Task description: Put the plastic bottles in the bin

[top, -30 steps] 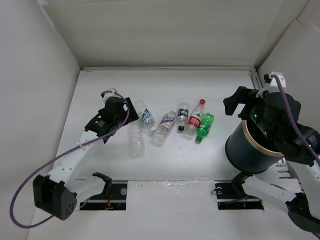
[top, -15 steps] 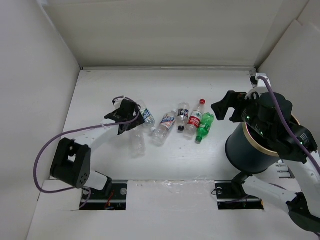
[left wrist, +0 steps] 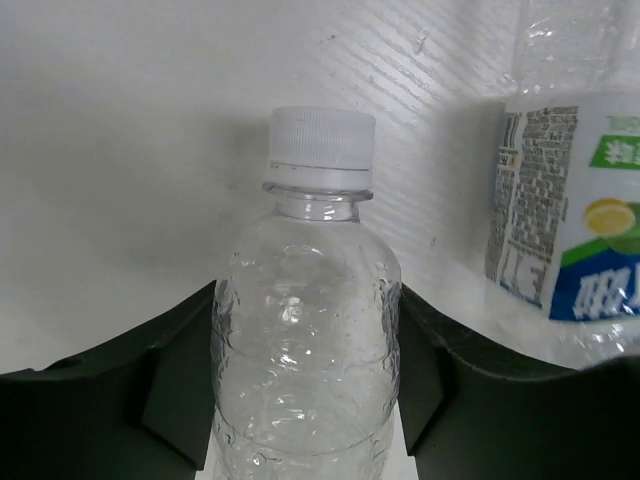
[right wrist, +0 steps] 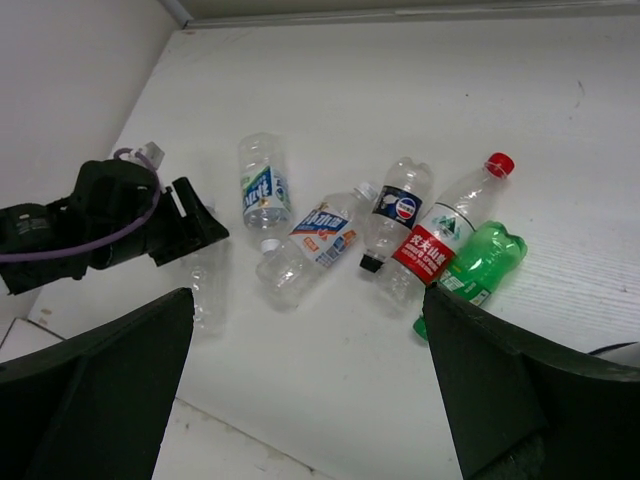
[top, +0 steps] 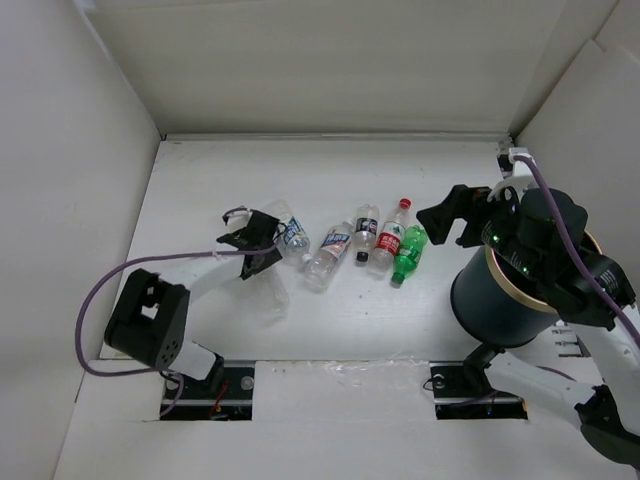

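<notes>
L end effector: closed on neck end of unlabelled clear bottle, which is laid on counter.
R end effector: held wide open, empty, above bin's far-L rim.
Other bottles: laid in row mid-counter, green bottle at R end.
Bin: upright, R side.

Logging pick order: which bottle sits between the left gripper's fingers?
The unlabelled clear bottle with the white cap, leftmost in the row; the rest show labels or green plastic.
</notes>
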Tool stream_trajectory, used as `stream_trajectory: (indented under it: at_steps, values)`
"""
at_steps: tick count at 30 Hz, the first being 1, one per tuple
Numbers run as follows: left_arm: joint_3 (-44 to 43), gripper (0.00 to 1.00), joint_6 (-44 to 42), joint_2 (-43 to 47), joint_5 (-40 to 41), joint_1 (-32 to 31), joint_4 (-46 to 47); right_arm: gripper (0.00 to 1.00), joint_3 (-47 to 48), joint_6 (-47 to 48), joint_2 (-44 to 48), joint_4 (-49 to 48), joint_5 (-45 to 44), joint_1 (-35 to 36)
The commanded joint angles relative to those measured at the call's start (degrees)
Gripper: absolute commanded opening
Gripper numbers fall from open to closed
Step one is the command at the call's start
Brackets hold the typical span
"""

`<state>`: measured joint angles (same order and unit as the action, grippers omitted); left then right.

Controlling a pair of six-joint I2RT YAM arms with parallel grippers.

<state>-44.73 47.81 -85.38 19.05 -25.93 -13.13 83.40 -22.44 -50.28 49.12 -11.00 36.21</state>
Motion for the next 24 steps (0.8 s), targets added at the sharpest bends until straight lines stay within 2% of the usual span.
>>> stream_trajectory:
  at_steps: [1, 3, 5, 6, 7, 9, 13, 14, 19, 24]
  values:
    - [-0.61, 0.00, 3.25, 10.13, 5.55, -0.35, -8.48, 1.00, -1.04, 0.46, -0.08, -5.07, 3.17, 0.71]
    - [-3.94, 0.00, 3.78, 17.22, 6.87, -0.35, -12.51, 1.00, -2.62, 0.46, -0.08, -7.10, 5.37, 1.24]
    - [-6.50, 0.00, 1.42, 21.73, 6.88, -0.35, -12.54, 1.00, -5.50, 0.46, -0.08, -12.00, 11.42, 1.24]
    - [-9.03, 0.00, -2.25, 25.41, 5.57, -0.35, -9.49, 1.00, -6.65, 0.46, -0.08, -14.12, 14.05, 1.24]
    - [-10.10, 0.00, -4.98, 26.83, 1.73, -0.35, -6.77, 1.00, -7.80, 0.46, -0.60, -16.32, 19.82, 1.24]
    - [-12.65, 0.00, -9.56, 28.34, -3.03, -0.35, -2.01, 1.00, -11.13, -0.67, -1.82, -23.78, 25.31, 1.76]
    - [-24.84, 0.00, -15.46, 22.83, -17.34, -0.35, 4.58, 1.00, -13.26, -4.71, -6.04, -35.92, 35.07, 2.99]
    - [-26.44, 0.00, -15.99, 21.85, -24.08, -0.35, 5.90, 1.00, -13.26, -5.51, -7.10, -37.85, 36.04, 2.99]
    - [-34.97, 0.00, -14.43, 16.05, -42.92, -0.35, 13.37, 1.00, -10.55, -6.74, -15.00, -45.68, 35.53, 6.85]
    - [-34.30, 0.00, -10.38, 15.42, -49.18, -0.35, 19.52, 1.00, -6.67, -7.45, -22.30, -48.23, 34.91, 6.86]
